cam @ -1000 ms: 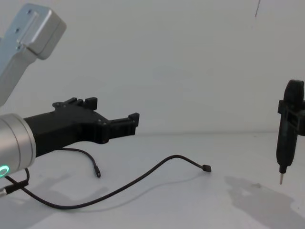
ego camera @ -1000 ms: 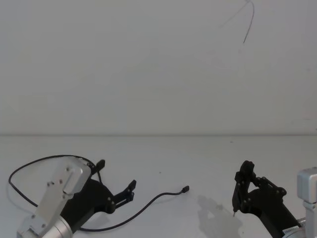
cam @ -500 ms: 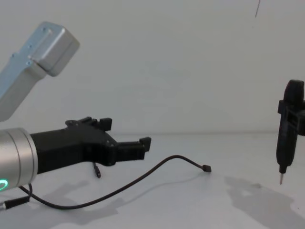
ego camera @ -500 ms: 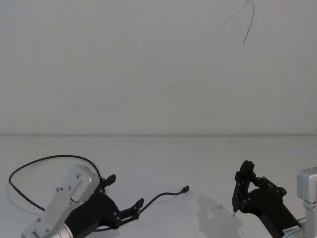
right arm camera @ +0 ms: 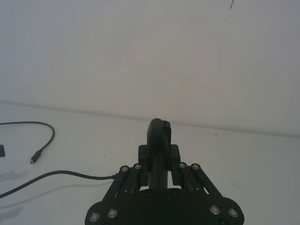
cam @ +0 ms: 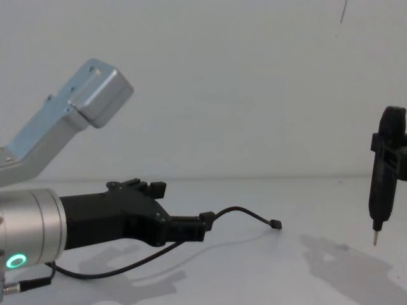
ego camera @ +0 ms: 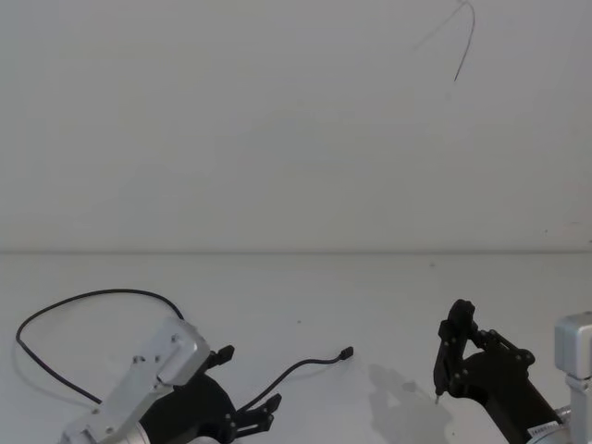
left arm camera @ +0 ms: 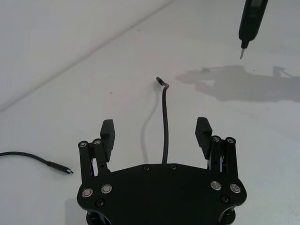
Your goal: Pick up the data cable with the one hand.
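Two fingers of the left hand (left arm camera: pixel 155 127) stand spread, with free room at each side of the data cable (left arm camera: pixel 164 123) between them on the desk (left arm camera: pixel 262 154). Well apart from the cable, the right hand (right arm camera: pixel 159 161) clamps a pen-shaped tool (right arm camera: pixel 159 133).

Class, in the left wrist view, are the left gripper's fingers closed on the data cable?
No, the left gripper is open, with the data cable running between its fingers and touching neither.

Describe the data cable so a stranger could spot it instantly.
Look at the white table, on the robot's left. The data cable lies there, passing under the open-jawed left gripper. It is the only thin, limp black cord, unlike the stiff pen-shaped tool in the right gripper.
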